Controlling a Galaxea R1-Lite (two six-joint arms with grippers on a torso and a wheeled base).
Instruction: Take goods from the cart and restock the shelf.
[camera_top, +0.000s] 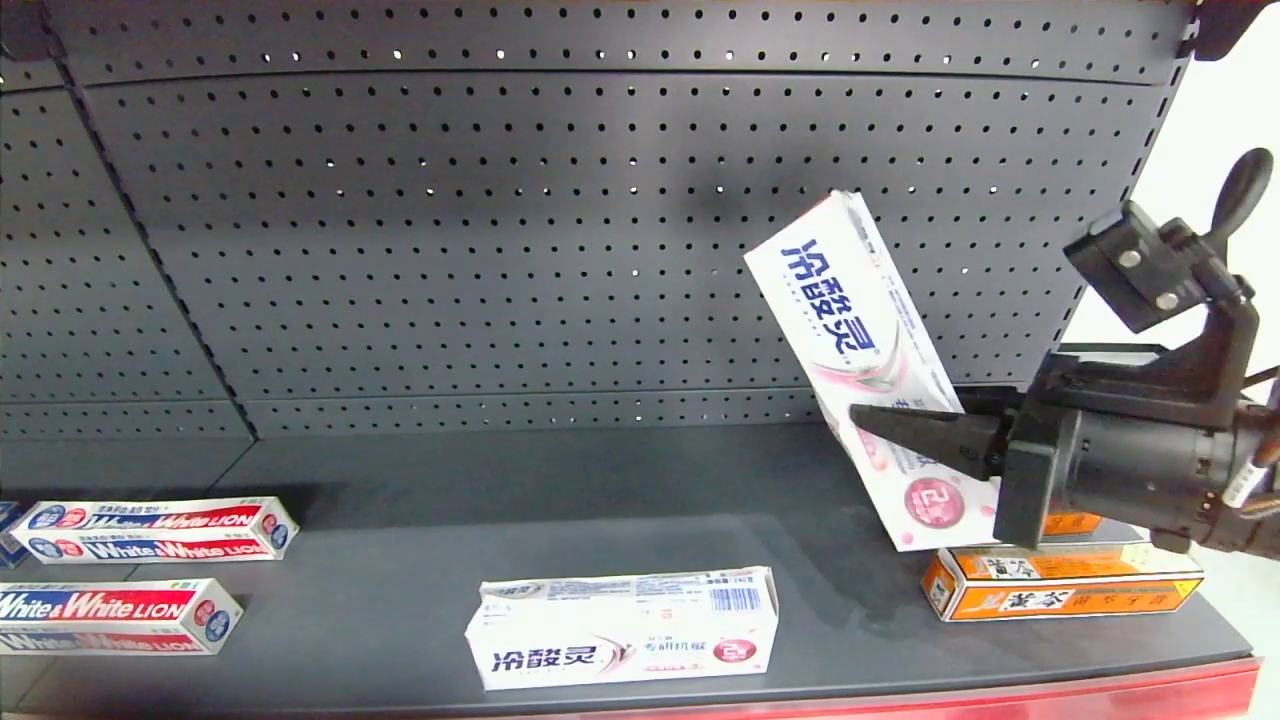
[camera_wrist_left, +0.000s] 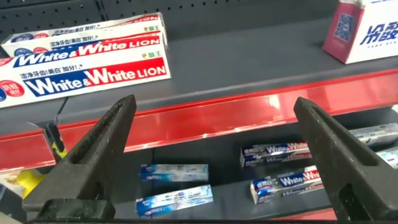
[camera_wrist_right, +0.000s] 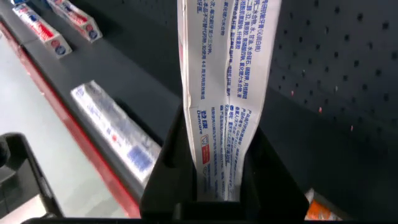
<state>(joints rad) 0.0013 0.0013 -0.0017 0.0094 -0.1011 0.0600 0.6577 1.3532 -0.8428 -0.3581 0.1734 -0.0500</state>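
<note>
Head view is showing the right pincer (camera_top: 880, 425) at centre right, clenching the held box (camera_top: 860, 330) near its lower end; the right wrist view is showing the same grip, with the right pincer (camera_wrist_right: 217, 180) pressing both broad faces of the held box (camera_wrist_right: 227, 93). That box is hanging steeply above the shelf (camera_top: 500, 500), its long axis running from lower right to upper left of the frame, top leaning toward the pegboard. Its bottom corner is sitting just over the near end of the orange box (camera_top: 1070, 585) at lower right, though whether they are touching is not clear. At lower centre the flat box (camera_top: 625, 628), a twin of the held one, is lying with its long axis along the shelf front, apart from the orange box. Judging from this, the coming move is turning on swinging the steep axis down level, parallel to that twin, and the right arm is the nearer one. The left pincer (camera_wrist_left: 214, 102) is gaping wide, grasping nothing, facing the red edge (camera_wrist_left: 205, 115) below the red-and-white boxes (camera_wrist_left: 87, 56).
</note>
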